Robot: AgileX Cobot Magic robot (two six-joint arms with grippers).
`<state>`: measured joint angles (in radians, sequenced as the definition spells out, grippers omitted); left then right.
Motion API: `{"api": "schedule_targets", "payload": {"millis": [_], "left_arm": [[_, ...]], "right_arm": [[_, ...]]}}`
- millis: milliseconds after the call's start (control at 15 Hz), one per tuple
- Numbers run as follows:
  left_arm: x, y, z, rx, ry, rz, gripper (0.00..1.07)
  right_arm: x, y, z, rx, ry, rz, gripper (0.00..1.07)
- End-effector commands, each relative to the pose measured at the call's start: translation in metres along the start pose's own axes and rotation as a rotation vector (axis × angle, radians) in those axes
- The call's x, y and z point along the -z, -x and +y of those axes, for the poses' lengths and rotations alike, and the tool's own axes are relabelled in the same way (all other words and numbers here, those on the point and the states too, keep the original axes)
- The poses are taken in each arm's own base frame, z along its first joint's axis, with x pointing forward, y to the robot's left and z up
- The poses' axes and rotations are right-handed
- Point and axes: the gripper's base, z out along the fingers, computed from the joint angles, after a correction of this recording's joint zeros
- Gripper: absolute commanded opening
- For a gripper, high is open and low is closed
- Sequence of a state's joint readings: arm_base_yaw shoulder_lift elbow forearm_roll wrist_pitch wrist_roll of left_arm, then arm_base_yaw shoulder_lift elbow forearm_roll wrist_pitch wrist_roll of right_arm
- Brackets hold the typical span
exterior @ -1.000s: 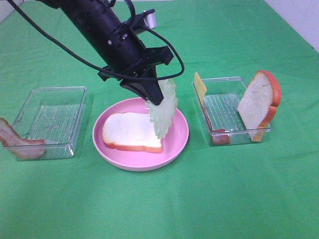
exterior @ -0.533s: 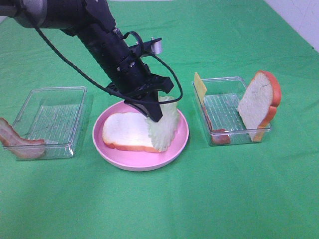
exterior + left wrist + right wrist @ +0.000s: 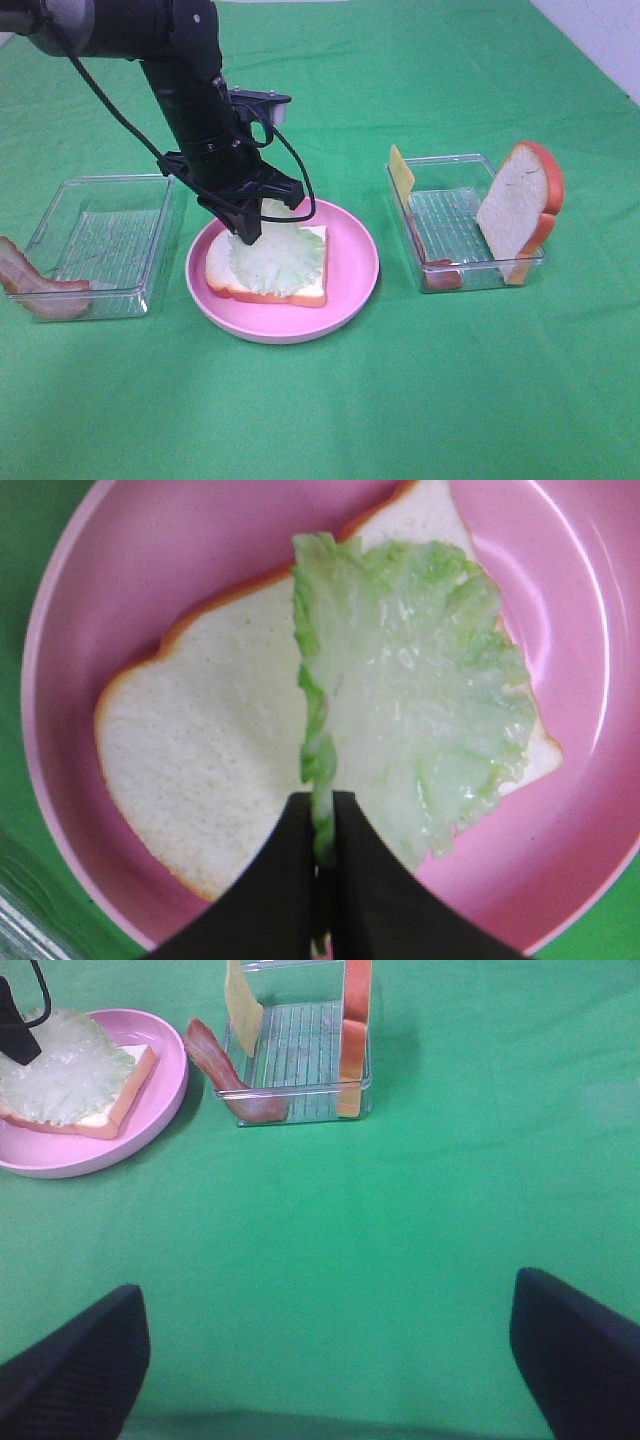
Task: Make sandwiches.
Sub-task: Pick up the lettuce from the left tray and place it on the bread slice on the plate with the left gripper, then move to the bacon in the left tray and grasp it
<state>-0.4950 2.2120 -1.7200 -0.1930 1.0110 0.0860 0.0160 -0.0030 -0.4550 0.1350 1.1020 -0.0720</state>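
Exterior high view: lettuce lies on bread, centre of frame.
The left hand pinches the lettuce edge over the pink plate; letting go, then fetching bacon, looks next.

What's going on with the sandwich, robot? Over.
Left end effector shut on lettuce leaf, laid on bread slice in pink plate. Right end effector open, holding nothing. Nothing in the way. Over.

On my green table I've got the pink plate center frame, left tray and right tray flanking it, and a bacon strip at the far left edge.
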Motion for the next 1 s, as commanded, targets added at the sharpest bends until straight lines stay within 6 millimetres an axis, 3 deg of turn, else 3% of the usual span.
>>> {"api": "schedule_targets", "payload": {"millis": [67,200,333,400,467,600,800,1000], "left_arm": [[-0.001,0.001,-0.001,0.006,0.007,-0.015,0.00],[-0.001,0.003,0.000,0.006,0.012,-0.033,0.01],[0.002,0.004,0.000,0.009,0.018,-0.043,0.28],[0.012,0.003,0.001,0.019,0.043,-0.046,0.94],[0.019,0.001,0.001,0.017,0.056,-0.020,1.01],[0.033,0.000,-0.001,0.022,0.064,0.009,1.01],[0.070,-0.012,-0.006,0.042,0.071,0.095,1.01],[0.109,-0.023,-0.004,0.085,0.165,0.037,1.01]], "right_arm": [[0.002,-0.003,0.001,0.013,0.002,-0.028,0.94],[0.002,-0.003,0.001,0.013,0.002,-0.028,0.94],[0.002,-0.003,0.001,0.013,0.002,-0.028,0.94],[0.002,-0.003,0.001,0.013,0.002,-0.028,0.94],[0.002,-0.003,0.001,0.013,0.002,-0.028,0.94],[0.002,-0.003,0.001,0.013,0.002,-0.028,0.94],[0.002,-0.003,0.001,0.011,0.002,-0.028,0.94],[0.002,-0.003,0.001,0.011,0.002,-0.028,0.94]]}}
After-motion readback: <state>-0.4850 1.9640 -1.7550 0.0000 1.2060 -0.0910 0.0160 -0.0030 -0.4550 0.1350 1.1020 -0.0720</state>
